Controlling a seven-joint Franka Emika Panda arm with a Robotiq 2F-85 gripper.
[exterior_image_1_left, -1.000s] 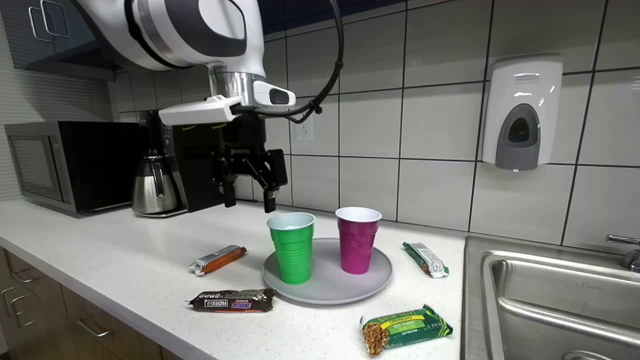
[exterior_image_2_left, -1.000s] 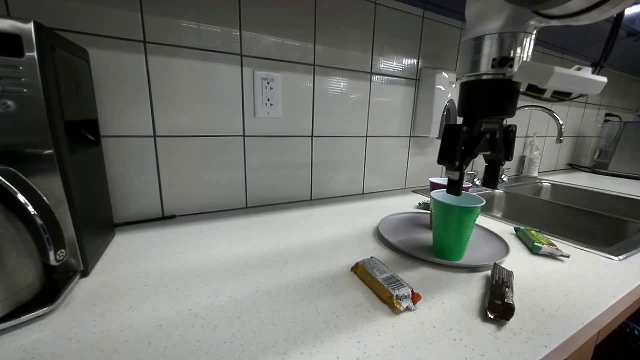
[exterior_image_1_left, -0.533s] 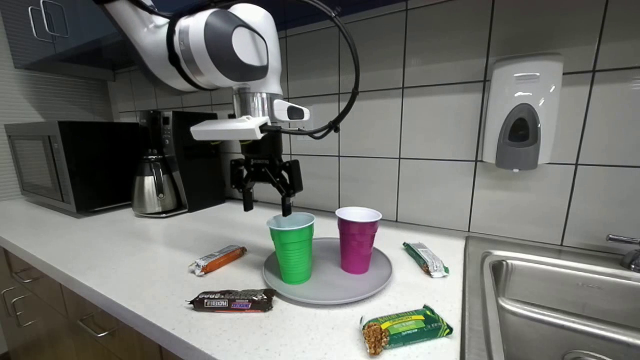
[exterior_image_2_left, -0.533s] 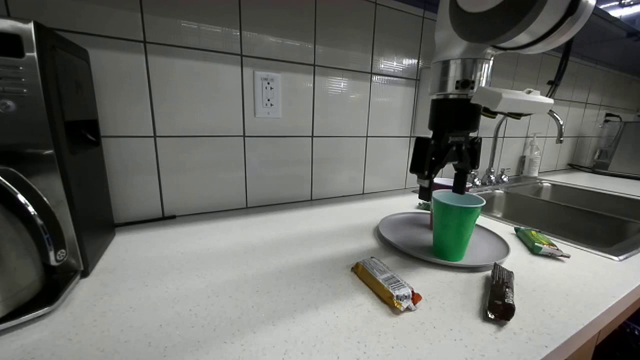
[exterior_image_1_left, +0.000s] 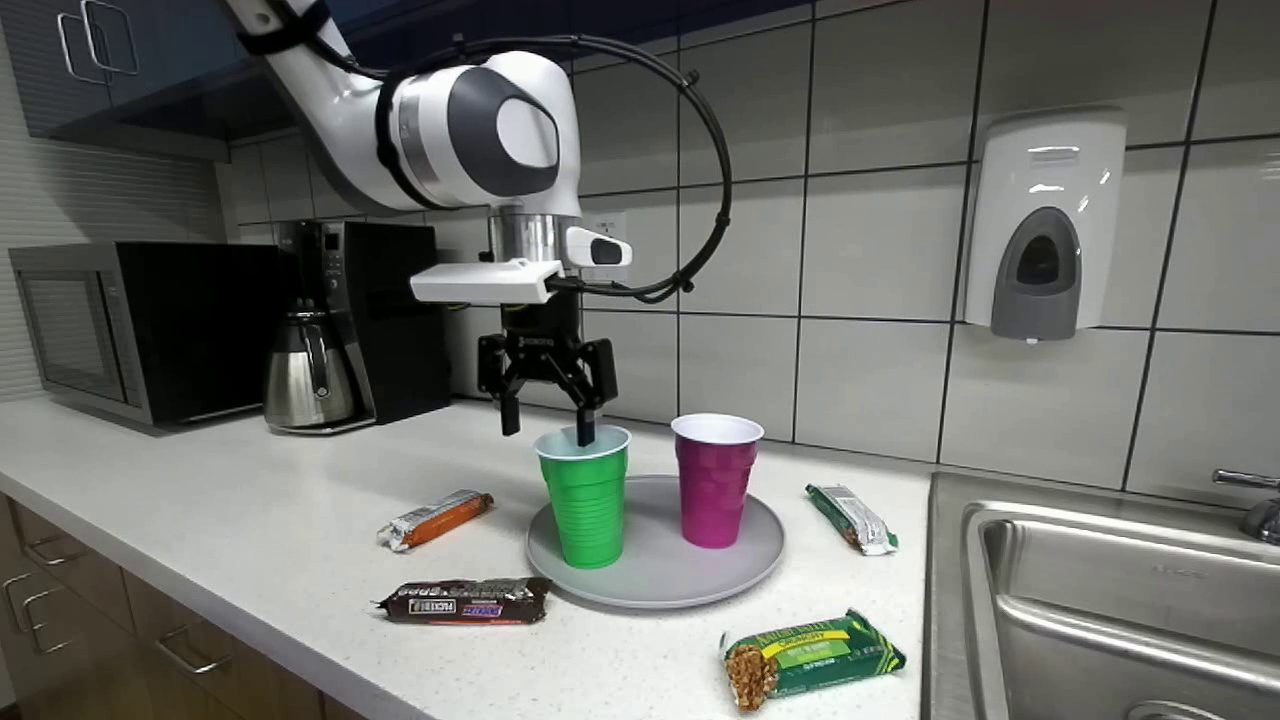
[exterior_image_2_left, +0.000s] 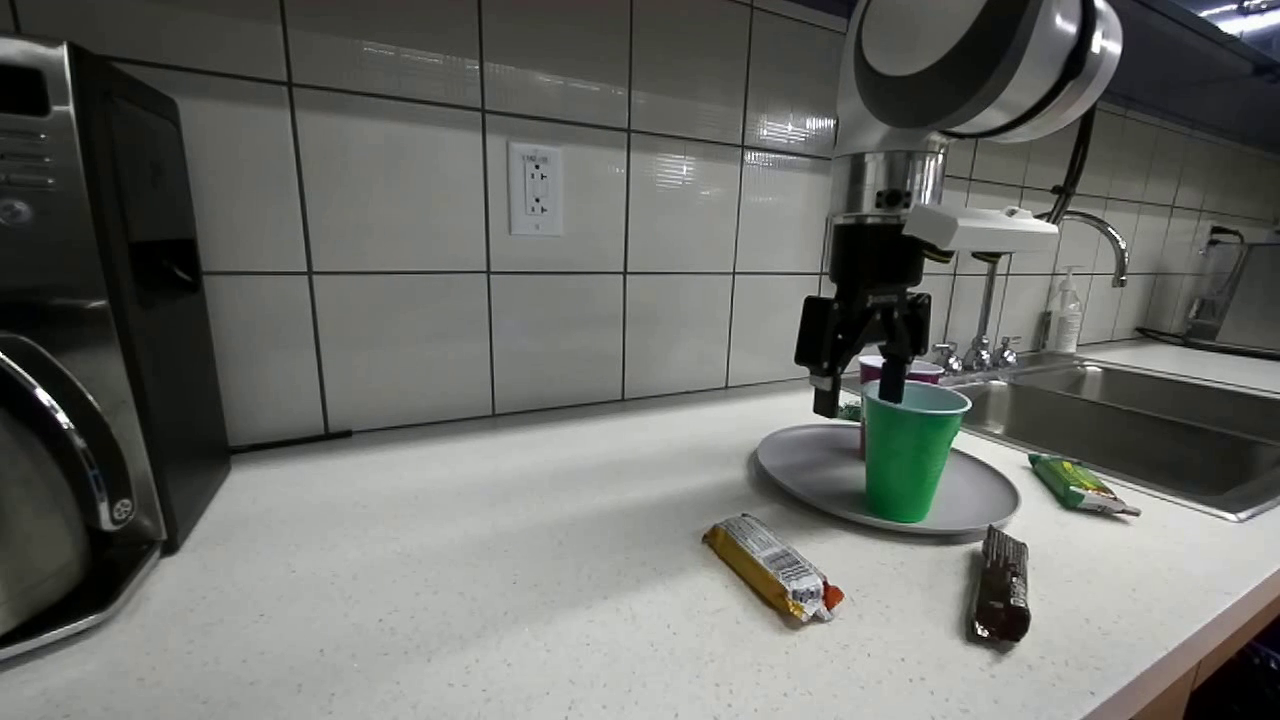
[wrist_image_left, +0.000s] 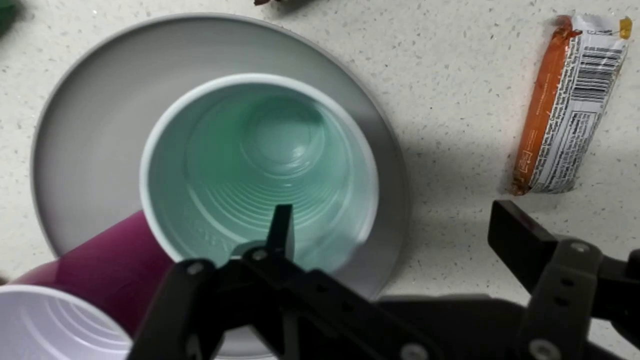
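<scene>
My gripper (exterior_image_1_left: 548, 432) stands open, pointing down at the green cup (exterior_image_1_left: 588, 510), which is upright on a grey plate (exterior_image_1_left: 655, 592). In the wrist view one finger (wrist_image_left: 281, 231) overlaps the mouth of the green cup (wrist_image_left: 265, 150); the opposite finger (wrist_image_left: 522, 245) is outside it, over the counter. Both exterior views agree, with the gripper (exterior_image_2_left: 858, 403) straddling one side of the rim. Whether the inner fingertip dips below the rim I cannot tell. Nothing is held. Beside it on the plate stands a magenta cup (exterior_image_1_left: 716, 490), partly hidden behind the green cup in an exterior view.
Around the plate lie an orange-wrapped bar (exterior_image_1_left: 437, 520), a dark brown bar (exterior_image_1_left: 465, 602), a green granola bar (exterior_image_1_left: 815, 655) and another green-and-silver bar (exterior_image_1_left: 852, 520). A steel sink (exterior_image_1_left: 950, 600) borders the counter. Coffee maker (exterior_image_1_left: 385, 320) and microwave (exterior_image_1_left: 200, 330) stand along the counter.
The gripper has come down and shifted sideways, so that one finger is at the green cup's mouth and the other outside it. It stayed open; the cups, plate and bars have not moved.
</scene>
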